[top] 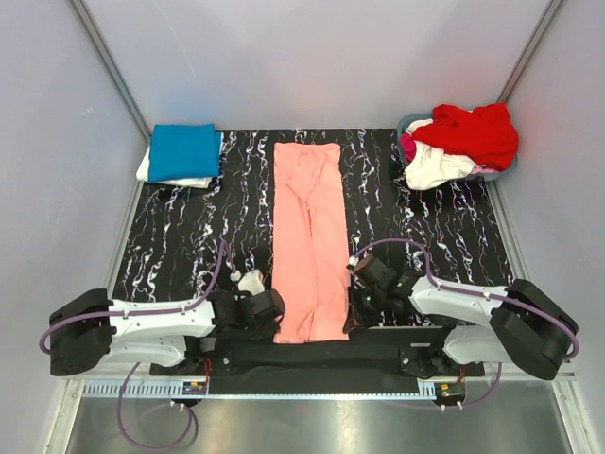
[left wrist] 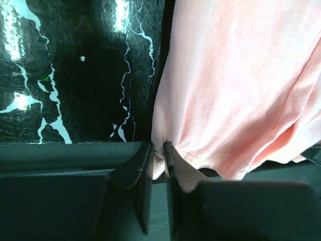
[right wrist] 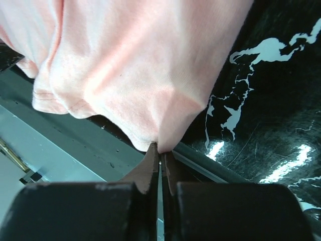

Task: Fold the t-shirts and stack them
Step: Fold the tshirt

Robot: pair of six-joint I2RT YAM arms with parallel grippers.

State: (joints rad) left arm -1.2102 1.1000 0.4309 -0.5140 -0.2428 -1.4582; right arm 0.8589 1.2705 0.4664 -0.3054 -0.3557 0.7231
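Left hand point(left wrist: 158, 148), right hand point(right wrist: 160, 149) — pinching one salmon t-shirt point(top: 310, 236)

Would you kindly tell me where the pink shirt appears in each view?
Top external: shirt is a long strip down the centre.
Left wrist: right half, hem pinched by the left gripper.
Right wrist: upper left, corner pinched by the right gripper.
Shared landmark: the black marbled table.

A black, white-veined glossy tabletop point(top: 189, 236) is being enclosed by pale grey flat walls point(top: 57, 113); a grey-blue round plastic basket point(top: 409, 123) is being borne at its far right corner.
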